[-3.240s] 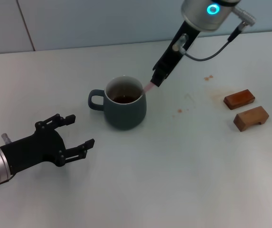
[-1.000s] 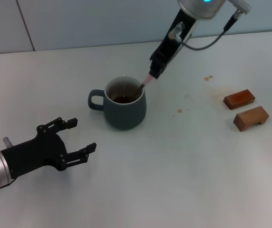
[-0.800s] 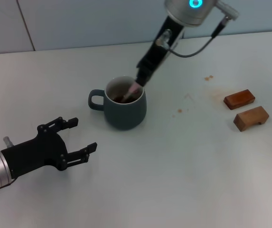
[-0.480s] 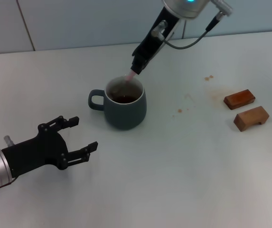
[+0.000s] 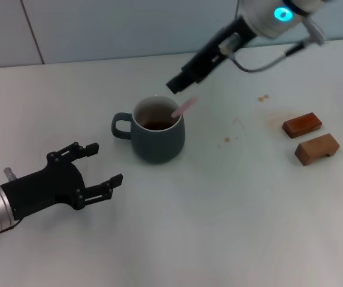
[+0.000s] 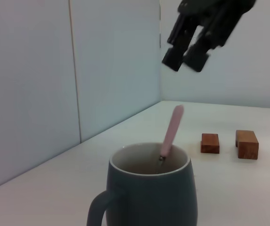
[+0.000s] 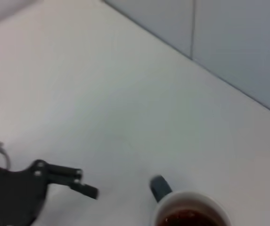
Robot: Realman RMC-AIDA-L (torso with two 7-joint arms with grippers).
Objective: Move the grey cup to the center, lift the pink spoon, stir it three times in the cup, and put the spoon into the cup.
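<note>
The grey cup (image 5: 157,133) stands upright on the white table, its handle toward my left; it also shows in the left wrist view (image 6: 149,188) and the right wrist view (image 7: 191,214). The pink spoon (image 5: 185,107) rests in the cup, its bowl inside and its pink handle (image 6: 171,131) leaning out over the rim. My right gripper (image 5: 180,82) hangs above and just behind the cup, open and empty, apart from the spoon; it also shows in the left wrist view (image 6: 185,57). My left gripper (image 5: 103,162) is open and empty, low near the table's front left.
Two brown wooden blocks (image 5: 301,124) (image 5: 316,148) lie on the table at the right, also in the left wrist view (image 6: 210,142). Small brown stains (image 5: 263,97) mark the table between cup and blocks. A pale wall runs along the table's far edge.
My right gripper has let go of the spoon and lifted away to the right. The spoon now leans on the cup's rim. The left arm has barely moved.
</note>
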